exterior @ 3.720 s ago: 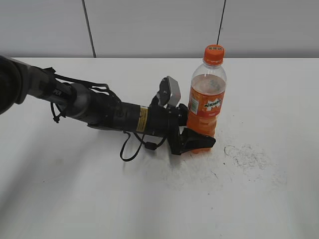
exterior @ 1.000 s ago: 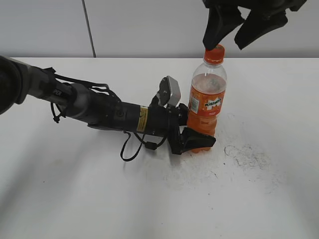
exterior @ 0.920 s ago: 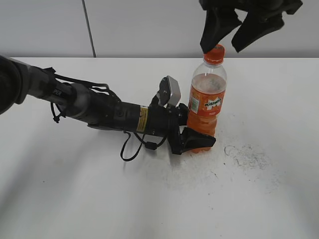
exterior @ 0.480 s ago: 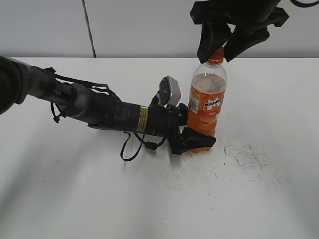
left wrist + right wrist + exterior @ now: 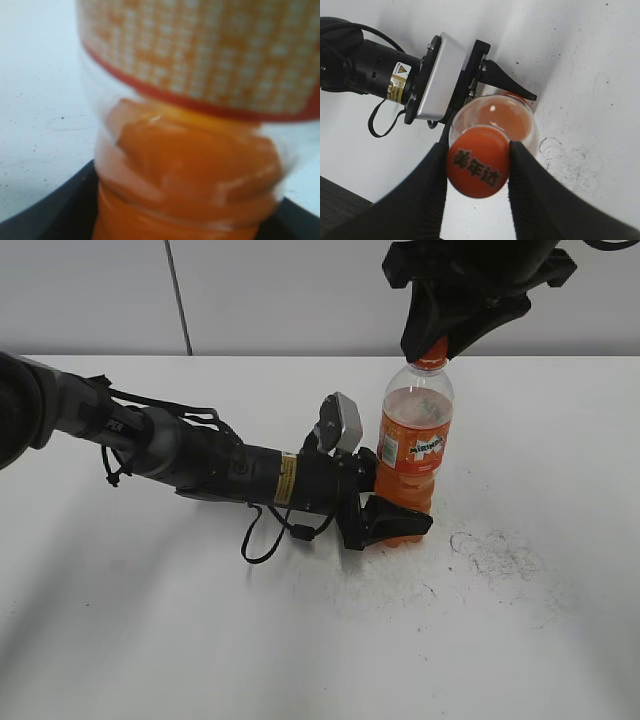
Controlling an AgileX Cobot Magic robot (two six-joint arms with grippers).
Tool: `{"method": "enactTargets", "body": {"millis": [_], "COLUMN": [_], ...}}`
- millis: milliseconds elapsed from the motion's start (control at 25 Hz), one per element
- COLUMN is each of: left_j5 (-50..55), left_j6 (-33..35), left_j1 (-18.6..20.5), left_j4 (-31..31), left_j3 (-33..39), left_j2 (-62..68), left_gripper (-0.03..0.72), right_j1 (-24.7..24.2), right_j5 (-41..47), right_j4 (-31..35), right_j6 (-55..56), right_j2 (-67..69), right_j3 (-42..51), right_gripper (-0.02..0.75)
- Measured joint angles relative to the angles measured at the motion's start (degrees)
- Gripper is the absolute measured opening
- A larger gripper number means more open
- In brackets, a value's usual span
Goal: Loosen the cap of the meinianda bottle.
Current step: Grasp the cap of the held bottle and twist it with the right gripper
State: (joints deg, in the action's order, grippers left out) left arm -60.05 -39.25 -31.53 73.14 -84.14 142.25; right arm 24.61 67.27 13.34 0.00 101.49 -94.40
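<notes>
The meinianda bottle (image 5: 415, 445) stands upright on the white table, orange drink inside and an orange label. My left gripper (image 5: 392, 520) is shut on the bottle's base; the left wrist view shows the bottle's lower part (image 5: 185, 165) close up between dark jaws. My right gripper (image 5: 437, 338) points down from above and is shut on the orange cap (image 5: 478, 168), a black finger touching each side. In the exterior view the cap (image 5: 432, 353) is mostly hidden by the fingers.
The left arm (image 5: 200, 465) lies low across the table from the left, with a loose black cable (image 5: 262, 540). Grey scuff marks (image 5: 495, 552) sit on the table right of the bottle. A wall stands behind the table.
My right gripper came in from the right and closed its fingers onto the cap. The left gripper and the bottle have not moved.
</notes>
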Motion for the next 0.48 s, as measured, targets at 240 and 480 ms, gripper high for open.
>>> {"method": "enactTargets", "body": {"millis": [240,480], "left_j5": [0.0,-0.1], "left_j6": [0.25,0.66], "left_j1": [0.0,0.0], "left_j4": [0.12,0.32], "left_j3": [0.0,0.0], "left_j2": [0.0,0.0], "left_gripper": [0.55,0.547], "right_j1": [0.0,0.0], "right_j5": [1.07,1.24], "right_j4": [0.11,0.34], "right_j6": [-11.33,-34.11], "right_j2": [0.0,0.0], "right_j3": [0.0,-0.09], "right_gripper": [0.274,0.272]}}
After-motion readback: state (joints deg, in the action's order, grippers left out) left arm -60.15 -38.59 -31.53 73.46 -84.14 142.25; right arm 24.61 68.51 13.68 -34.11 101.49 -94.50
